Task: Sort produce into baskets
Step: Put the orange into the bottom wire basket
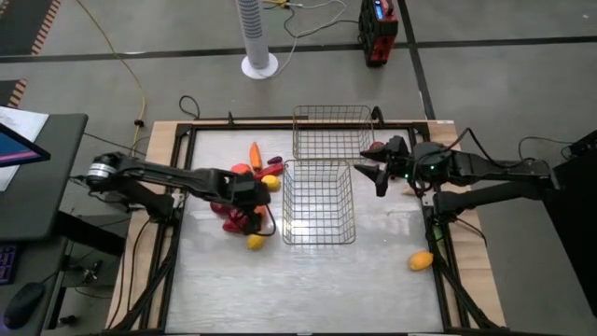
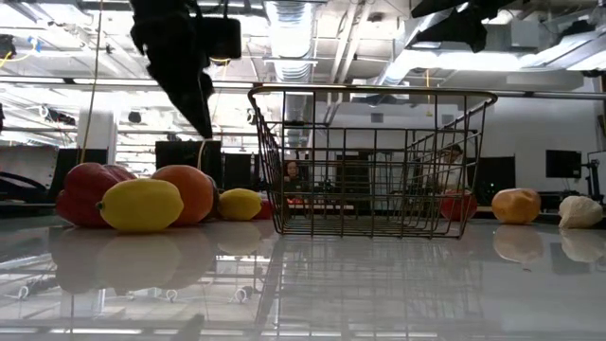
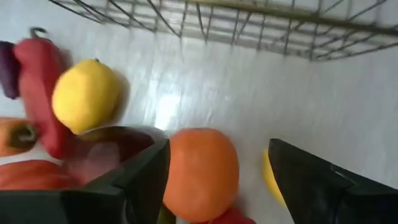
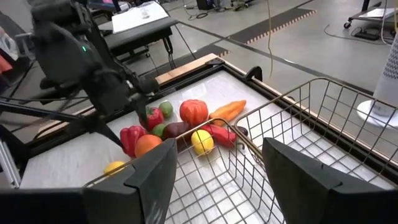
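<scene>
Orange fruit (image 3: 200, 174) sits between the open left gripper (image 3: 217, 171), seemingly untouched.

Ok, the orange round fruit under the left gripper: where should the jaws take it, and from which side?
Grip the orange fruit across its round middle, coming straight down from above. The left gripper already sits open with a finger to either side of it. Keep the jaws narrow: a red pepper and a lemon crowd one flank.

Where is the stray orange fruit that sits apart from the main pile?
In the high view the orange fruit lies alone near the table's front right edge, right of the nearer basket and in front of the right claw.
</scene>
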`<state>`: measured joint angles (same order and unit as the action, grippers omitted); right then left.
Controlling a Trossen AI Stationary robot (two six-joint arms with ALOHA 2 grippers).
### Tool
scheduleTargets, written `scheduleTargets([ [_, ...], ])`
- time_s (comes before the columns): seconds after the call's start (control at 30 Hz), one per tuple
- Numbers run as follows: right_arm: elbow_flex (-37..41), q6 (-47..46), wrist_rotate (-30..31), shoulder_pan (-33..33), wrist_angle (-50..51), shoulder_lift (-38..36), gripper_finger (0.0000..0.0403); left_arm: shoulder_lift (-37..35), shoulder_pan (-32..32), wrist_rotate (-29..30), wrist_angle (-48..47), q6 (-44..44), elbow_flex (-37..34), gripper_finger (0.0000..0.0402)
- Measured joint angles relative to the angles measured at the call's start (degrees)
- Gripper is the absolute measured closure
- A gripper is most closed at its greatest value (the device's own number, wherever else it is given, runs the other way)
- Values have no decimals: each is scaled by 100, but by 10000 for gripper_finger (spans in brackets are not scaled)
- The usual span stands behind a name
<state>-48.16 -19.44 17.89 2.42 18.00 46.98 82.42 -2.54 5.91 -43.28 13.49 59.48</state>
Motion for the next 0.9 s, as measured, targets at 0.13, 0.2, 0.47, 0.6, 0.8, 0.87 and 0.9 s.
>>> scheduleTargets([
  [0.13, 0, 0, 2, 0, 0, -1, 137, 304, 50, -64, -12, -87, 0, 106],
  [0.2, 0, 0, 2, 0, 2, 0, 137, 414, 55, -67, -15, -229, 1, 90],
  [0.47, 0, -6, 4, 0, 1, 0, 137, 1040, 50, -66, -326, -827, 4, 68],
  [0.6, 0, -15, 5, 0, 1, 0, 137, 1240, 48, -61, -322, -987, 7, 67],
  [0.8, 0, -20, 7, 0, -2, 0, 137, 1161, 50, -72, -499, -957, 7, 81],
  [0.87, 0, -17, 9, 0, -4, 0, 137, 1056, 79, -97, -697, -859, 69, 98],
  [0.9, 0, -17, 9, 0, -4, 0, 137, 994, 103, -112, -777, -828, 134, 106],
])
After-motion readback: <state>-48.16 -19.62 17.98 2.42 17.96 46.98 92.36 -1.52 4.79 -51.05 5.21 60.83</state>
